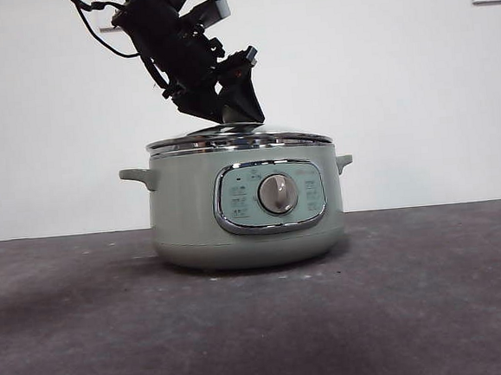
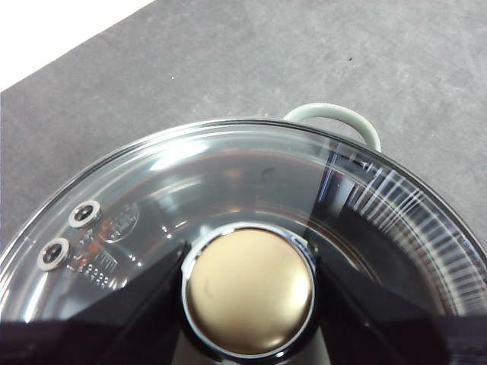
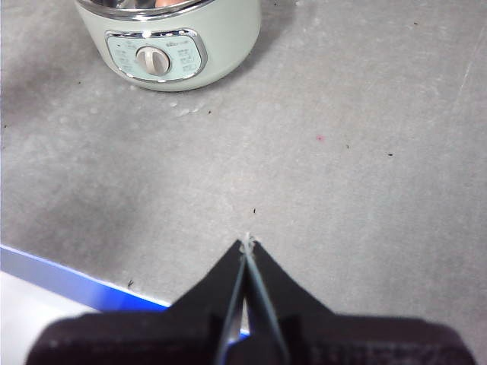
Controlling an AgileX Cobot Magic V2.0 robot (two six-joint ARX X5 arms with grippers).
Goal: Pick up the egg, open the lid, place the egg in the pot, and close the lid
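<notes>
Lid (image 1: 239,140) sits on the pot (image 1: 245,212), and the left hand (image 2: 249,304) straddles its knob (image 2: 249,290), jaws at either side; whether it pinches, I cannot tell. Right hand (image 3: 247,245) waits pressed together over the worktop (image 3: 342,152). Egg partly seen, inside the pot.

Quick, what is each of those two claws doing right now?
Left gripper: closed around the lid's knob, lid sitting on the pot.
Right gripper: shut, holding nothing, above the table.
</notes>
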